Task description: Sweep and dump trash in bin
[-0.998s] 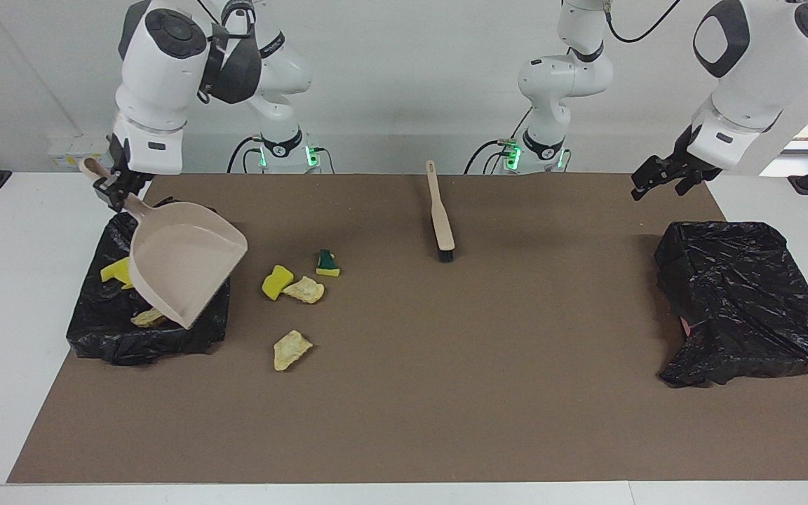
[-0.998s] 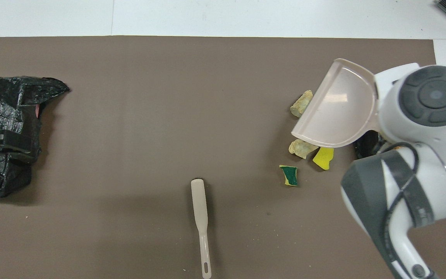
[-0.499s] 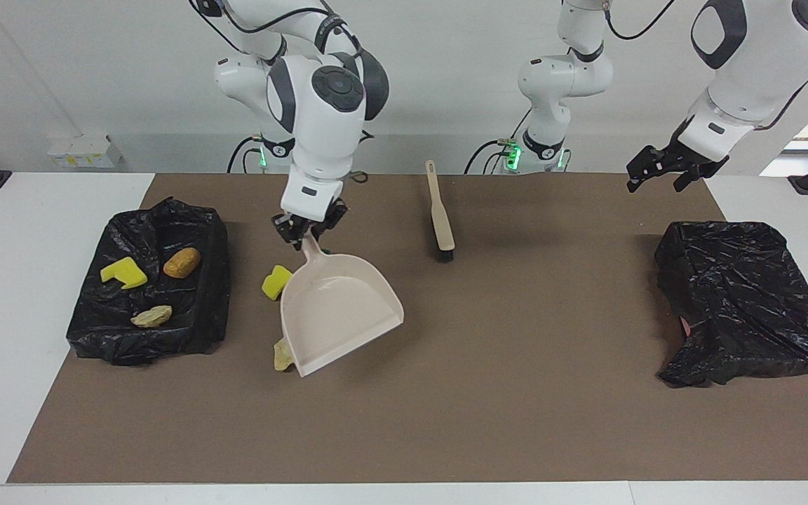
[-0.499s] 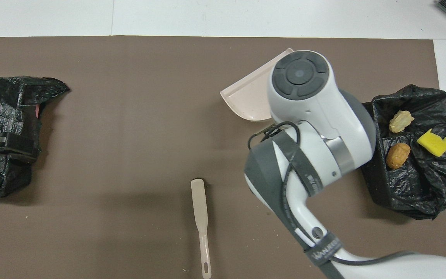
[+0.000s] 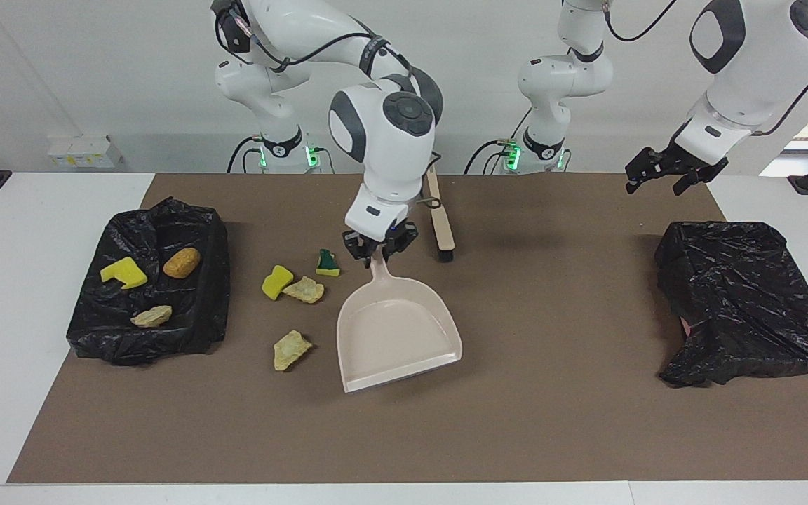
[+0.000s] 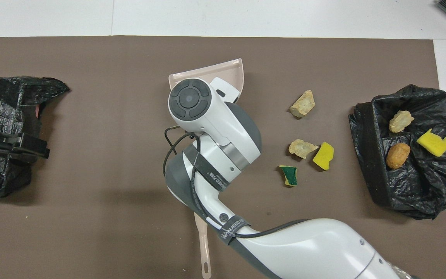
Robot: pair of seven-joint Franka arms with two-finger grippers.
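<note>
My right gripper (image 5: 378, 254) is shut on the handle of the beige dustpan (image 5: 397, 337), which hangs tilted with its lip low over the mat's middle; its lip shows in the overhead view (image 6: 207, 73). Four scraps lie on the mat beside it, toward the right arm's end: a green-topped sponge (image 5: 327, 263) (image 6: 289, 175), a yellow sponge bit (image 5: 277, 281) (image 6: 323, 155) and two beige lumps (image 5: 304, 289) (image 5: 291, 349). A black-lined bin (image 5: 193, 330) (image 6: 366, 162) holds a yellow sponge bit (image 5: 123, 273), a golden-brown piece (image 5: 182, 261) and a beige lump (image 5: 151, 316). My left gripper (image 5: 656, 179) waits open in the air.
The brush (image 5: 440, 224) lies on the mat near the robots, partly hidden by my right arm; its handle shows in the overhead view (image 6: 204, 248). A second black-lined bin (image 5: 748, 301) stands at the left arm's end, with my left gripper (image 6: 21, 143) over it in the overhead view.
My right arm has carried the dustpan from over the bin, past the scraps, to the mat's middle and lowered it. The three scraps in the bin are now uncovered. The left gripper barely moved.
</note>
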